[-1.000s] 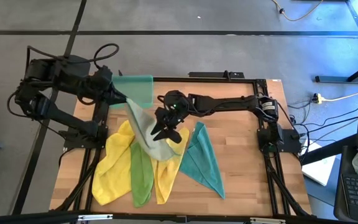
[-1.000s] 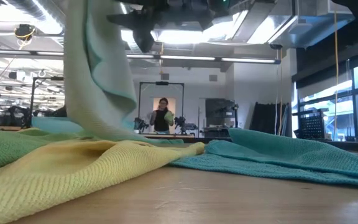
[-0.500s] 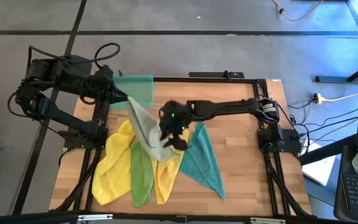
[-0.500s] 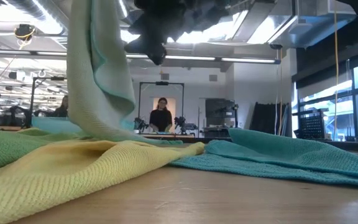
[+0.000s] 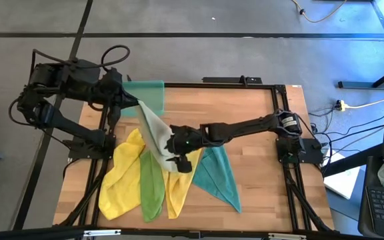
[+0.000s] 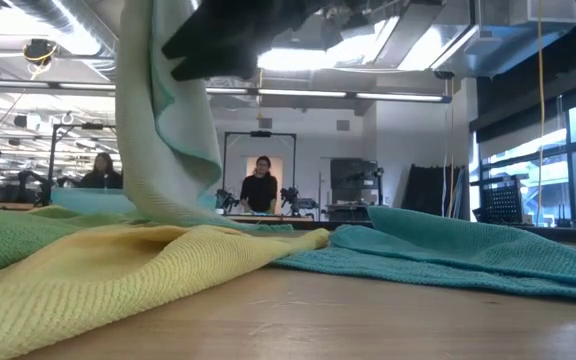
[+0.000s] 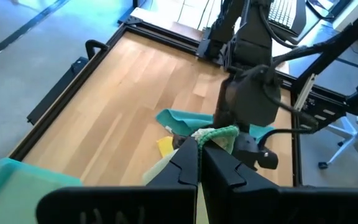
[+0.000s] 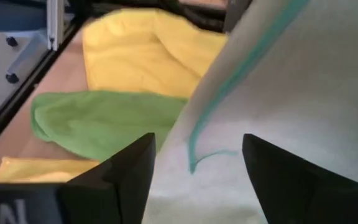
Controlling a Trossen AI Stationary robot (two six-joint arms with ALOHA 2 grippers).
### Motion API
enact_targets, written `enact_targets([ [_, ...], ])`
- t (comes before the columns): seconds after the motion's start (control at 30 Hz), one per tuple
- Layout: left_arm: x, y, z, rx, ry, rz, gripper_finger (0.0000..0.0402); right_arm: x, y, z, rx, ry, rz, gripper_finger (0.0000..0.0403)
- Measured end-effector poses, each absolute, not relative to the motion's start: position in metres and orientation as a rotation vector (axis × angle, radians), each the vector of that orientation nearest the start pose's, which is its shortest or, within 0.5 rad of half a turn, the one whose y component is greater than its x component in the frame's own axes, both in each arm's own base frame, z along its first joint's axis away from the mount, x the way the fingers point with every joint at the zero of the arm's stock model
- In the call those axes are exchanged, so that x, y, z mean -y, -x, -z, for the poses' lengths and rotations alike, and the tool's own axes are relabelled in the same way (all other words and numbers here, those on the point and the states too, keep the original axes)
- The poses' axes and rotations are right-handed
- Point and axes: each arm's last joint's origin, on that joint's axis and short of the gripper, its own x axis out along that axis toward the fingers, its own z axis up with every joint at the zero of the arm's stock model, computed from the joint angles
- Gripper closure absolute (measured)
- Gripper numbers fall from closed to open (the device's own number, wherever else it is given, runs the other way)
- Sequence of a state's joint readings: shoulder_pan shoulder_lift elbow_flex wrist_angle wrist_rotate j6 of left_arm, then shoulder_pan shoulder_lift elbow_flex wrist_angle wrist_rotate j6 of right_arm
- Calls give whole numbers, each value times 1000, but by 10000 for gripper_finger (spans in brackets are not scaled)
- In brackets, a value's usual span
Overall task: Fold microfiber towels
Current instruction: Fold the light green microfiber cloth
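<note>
Nearest the table's front edge lie the flat cloths: a yellow towel (image 5: 120, 175), a bright green towel (image 5: 151, 189) beside it, a second yellow towel (image 5: 177, 187) partly under the pile's middle, and a teal towel (image 5: 215, 172) spread toward the right on the wooden table (image 5: 265, 180). In the low view the yellow and teal cloths fill the foreground and block the table surface behind them. Above the pile's middle the right gripper (image 5: 177, 158) reaches in on a long outstretched arm, its fingers (image 8: 126, 177) spread apart on either side of the pale olive-green towel (image 5: 155, 137), holding nothing. That towel hangs as a stretched sheet, rising from the pile to the left gripper (image 5: 137, 104), whose jaws are clamped together on its upper corner, the left arm bent at the table's far left. Behind it sits a translucent teal tray (image 5: 147, 95). Beyond the table, a person (image 6: 259, 187) stands in the room. An "N" is readable on the right gripper.
</note>
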State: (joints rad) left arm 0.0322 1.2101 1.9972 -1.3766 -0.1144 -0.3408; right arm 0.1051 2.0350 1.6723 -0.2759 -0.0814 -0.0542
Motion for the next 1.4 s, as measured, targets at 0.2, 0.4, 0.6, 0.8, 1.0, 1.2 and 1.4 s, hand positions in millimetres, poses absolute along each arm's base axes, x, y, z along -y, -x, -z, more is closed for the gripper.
enact_targets([
  [0.2, -8, -138, -513, -559, 306, -242, 401, -56, -460, -240, -658, 41, -87, 160],
  [0.4, -8, -141, -512, -562, 317, -265, 401, -62, -462, -237, -584, 13, -36, 160],
  [0.6, -9, -140, -512, -558, 313, -282, 401, -80, -459, -236, -583, 7, -70, 160],
  [0.8, -9, -141, -512, -549, 315, -294, 401, -86, -462, -221, -604, 33, 47, 167],
  [1.0, -9, -145, -514, -526, 315, -295, 401, -84, -465, -213, -615, 1, 69, 216],
  [1.2, -9, -145, -514, -527, 316, -295, 401, -80, -467, -216, -576, 19, 108, 278],
  [1.4, -10, -144, -514, -530, 313, -301, 401, -71, -467, -217, -588, 34, 118, 342],
])
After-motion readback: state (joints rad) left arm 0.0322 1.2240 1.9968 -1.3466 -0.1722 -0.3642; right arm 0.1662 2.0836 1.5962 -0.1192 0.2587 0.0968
